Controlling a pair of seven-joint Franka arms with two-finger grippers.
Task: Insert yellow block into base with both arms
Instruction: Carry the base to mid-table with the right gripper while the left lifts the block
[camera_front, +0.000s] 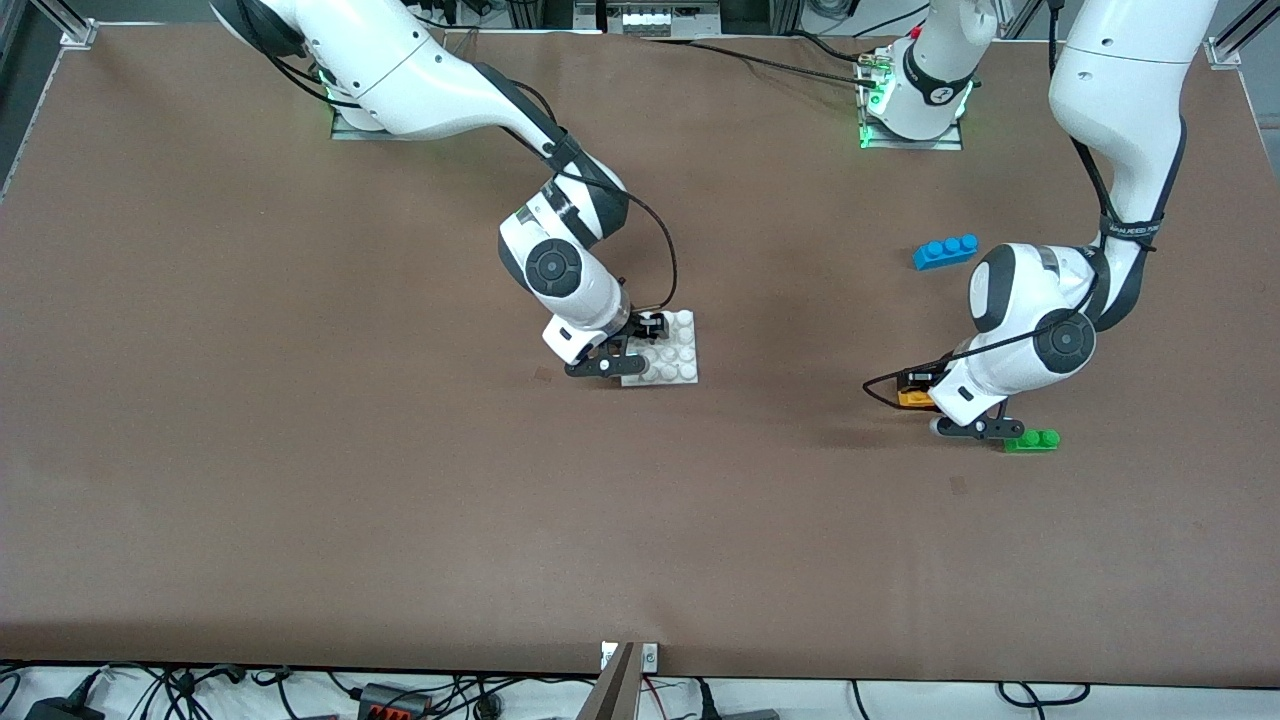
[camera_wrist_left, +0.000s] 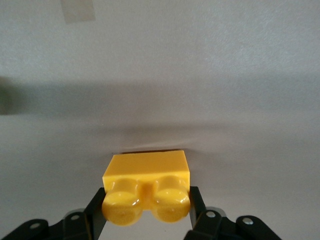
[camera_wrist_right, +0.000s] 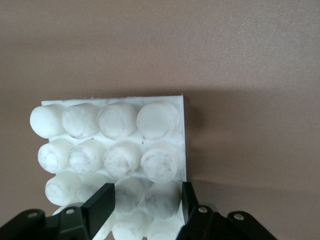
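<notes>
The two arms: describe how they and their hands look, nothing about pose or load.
Both arms, the left arm and the right arm, have glossy white rounded shells with black joint bands and dark round joint caps. Thin black cables loop along each. The left hand and right hand are black with two flat fingers. Green lights glow at both bases.

- A blue brick is lying on the brown table, toward the left arm's end.
- A green brick is sitting nearer the front camera than it.
</notes>
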